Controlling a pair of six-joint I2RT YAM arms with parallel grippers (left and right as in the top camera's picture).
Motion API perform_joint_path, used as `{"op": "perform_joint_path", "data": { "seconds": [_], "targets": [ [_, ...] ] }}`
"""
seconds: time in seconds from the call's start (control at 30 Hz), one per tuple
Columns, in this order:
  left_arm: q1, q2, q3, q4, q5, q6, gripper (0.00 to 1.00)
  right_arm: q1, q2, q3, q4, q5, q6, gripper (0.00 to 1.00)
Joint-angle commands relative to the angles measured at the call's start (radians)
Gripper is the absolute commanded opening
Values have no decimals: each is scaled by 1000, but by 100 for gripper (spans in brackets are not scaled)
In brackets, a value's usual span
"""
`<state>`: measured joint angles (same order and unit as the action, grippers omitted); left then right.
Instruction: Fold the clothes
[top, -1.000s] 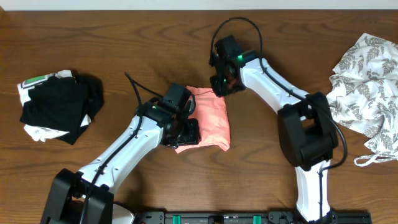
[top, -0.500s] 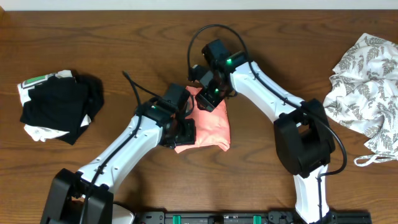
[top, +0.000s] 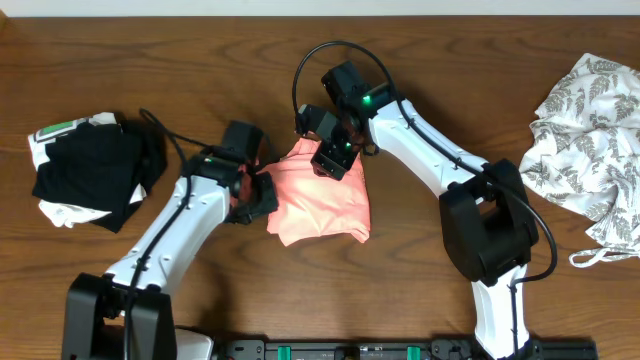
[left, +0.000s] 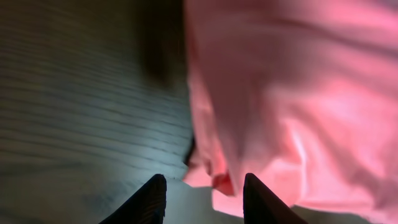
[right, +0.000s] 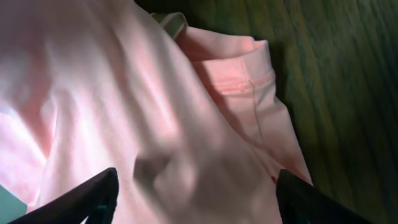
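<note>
EDITOR: Where is the shirt, and which way does it run?

PHOTOGRAPHER: The salmon-pink T-shirt lies folded at the middle of the wooden table, between the two arms. The bundle is almost as broad as it is long. Its longer run goes from the far side toward the near edge, with the near end leaning to the right arm's side. A stitched band shows at the far end; whether it is collar or hem cannot be told.

EDITOR: And the grippers?

PHOTOGRAPHER: The left gripper sits at the shirt's left edge, its fingers partly closed with nothing held between them. The right gripper hangs over the far end, jaws spread wide and holding nothing. Pink fabric fills the view below it.

EDITOR: Anything else on the table?

PHOTOGRAPHER: A black-and-white bundle lies well to the left and a white leaf-print garment well to the right, both apart from the shirt.
</note>
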<state>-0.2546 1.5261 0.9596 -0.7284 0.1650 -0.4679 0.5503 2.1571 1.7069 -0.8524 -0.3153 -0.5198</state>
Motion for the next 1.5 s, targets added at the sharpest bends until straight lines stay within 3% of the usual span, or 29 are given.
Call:
{"op": "perform_joint_path", "data": {
  "seconds": [0.0, 0.2, 0.33, 0.47, 0.5, 0.6, 1.07, 1.27, 1.47],
  "targets": [
    [26, 0, -10, 1, -28, -2, 41, 15, 9, 6, 3, -27, -36, 74],
    [35, 0, -10, 0, -28, -1, 41, 42, 69, 6, 14, -26, -35, 60],
    [35, 0, -10, 1, -28, -1, 41, 53, 80, 6, 16, -26, -35, 41],
    [35, 0, -10, 1, -28, -1, 41, 53, 80, 6, 15, -26, -35, 40],
    [35, 0, -10, 1, -28, -1, 41, 52, 80, 6, 15, -26, -35, 35],
    [35, 0, -10, 0, -28, -1, 41, 52, 80, 6, 16, -26, -34, 2],
    [35, 0, -10, 4, -28, 2, 41, 45, 39, 82, 50, 103, 167, 1],
    [35, 0, -10, 5, -36, 2, 42, 6, 27, 92, 100, 155, 404, 1],
    [35, 0, -10, 4, -47, 2, 41, -18, 39, 86, 108, 169, 491, 2]
  ]
}}
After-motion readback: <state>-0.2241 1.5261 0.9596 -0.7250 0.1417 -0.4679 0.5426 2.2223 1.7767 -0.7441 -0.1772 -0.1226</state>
